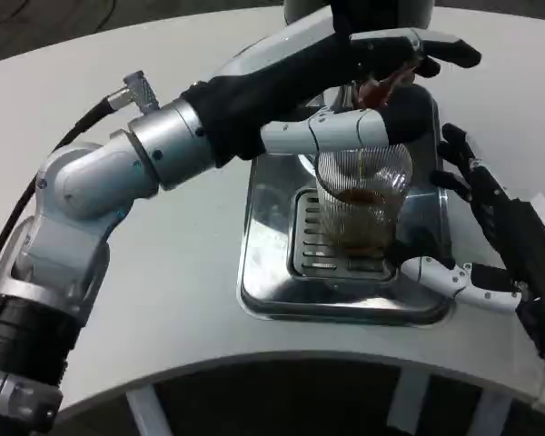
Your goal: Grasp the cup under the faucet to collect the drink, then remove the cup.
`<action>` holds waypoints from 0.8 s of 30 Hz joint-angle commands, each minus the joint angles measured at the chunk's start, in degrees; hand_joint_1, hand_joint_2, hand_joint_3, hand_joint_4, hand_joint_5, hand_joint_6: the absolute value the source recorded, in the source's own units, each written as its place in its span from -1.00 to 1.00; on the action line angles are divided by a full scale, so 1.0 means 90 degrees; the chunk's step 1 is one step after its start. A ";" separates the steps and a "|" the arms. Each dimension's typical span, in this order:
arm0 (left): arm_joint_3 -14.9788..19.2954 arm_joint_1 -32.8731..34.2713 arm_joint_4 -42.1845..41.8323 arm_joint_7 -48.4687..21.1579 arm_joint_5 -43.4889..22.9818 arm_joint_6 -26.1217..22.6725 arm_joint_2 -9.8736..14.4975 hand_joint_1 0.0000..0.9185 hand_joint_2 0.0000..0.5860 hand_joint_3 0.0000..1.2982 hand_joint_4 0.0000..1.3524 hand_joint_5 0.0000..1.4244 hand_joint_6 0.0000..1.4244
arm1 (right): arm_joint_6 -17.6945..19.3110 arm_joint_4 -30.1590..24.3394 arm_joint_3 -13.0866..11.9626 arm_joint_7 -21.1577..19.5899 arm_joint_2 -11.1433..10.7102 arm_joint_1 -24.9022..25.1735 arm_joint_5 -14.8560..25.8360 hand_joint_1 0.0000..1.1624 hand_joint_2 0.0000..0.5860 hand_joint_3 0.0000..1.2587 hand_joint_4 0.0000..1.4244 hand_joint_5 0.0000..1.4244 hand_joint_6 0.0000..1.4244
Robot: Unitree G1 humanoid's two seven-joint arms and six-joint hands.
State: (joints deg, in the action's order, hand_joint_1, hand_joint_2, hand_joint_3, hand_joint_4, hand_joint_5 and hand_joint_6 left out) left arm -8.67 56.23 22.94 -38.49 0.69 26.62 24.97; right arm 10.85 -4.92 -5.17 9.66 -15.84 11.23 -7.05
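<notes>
Head view. Cup [361, 202], clear ribbed glass, stands on the slotted grate [320, 243] of a steel drip tray [263, 272], on the white tabletop [182, 282]. Brown drink fills the lower part of the cup. Directly above the cup, a faucet [374, 91] with a reddish-brown part, part hidden by the left hand.

Left arm [118, 173] reaches in from the picture's left, across the tray. Left hand [363, 82] sits up at the faucet: fingers [436, 50] extended over the faucet top, pressing on it as far as can be seen. A white thumb [331, 130] passes above the cup's rim on the far side, clear of the glass.

Right hand [490, 245] at the tray's right edge, beside the cup. Its fingers are spread: dark ones point up past the tray's right side, a white one [454, 277] stretches toward the cup's base, close to it, contact not clear. Nothing held in that hand.

No readable writing, brand or label on cup, tray or faucet.
</notes>
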 commanded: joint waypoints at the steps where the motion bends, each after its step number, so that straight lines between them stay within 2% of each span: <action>1: -0.0067 -0.0014 0.0160 -0.0158 0.0169 0.0034 0.0101 -1.00 -0.66 -0.63 -0.80 -0.76 -0.87 | 0.0196 0.0191 0.0080 -0.0011 0.0024 0.0099 0.0099 0.37 -0.35 -0.96 -0.94 -0.83 -1.00; 24: -0.0155 0.0158 0.0407 -0.0227 0.0282 0.0190 0.0093 -1.00 -0.66 -0.63 -0.78 -0.76 -0.87 | 0.0218 0.0785 0.0363 -0.0176 0.0160 0.0626 0.0084 0.38 -0.35 -0.94 -0.94 -0.83 -1.00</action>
State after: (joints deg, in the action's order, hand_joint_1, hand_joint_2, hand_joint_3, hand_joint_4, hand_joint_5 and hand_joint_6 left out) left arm -8.85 57.85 25.49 -39.11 0.98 28.35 25.00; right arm 11.74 1.60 -2.29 8.63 -14.97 16.99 -6.38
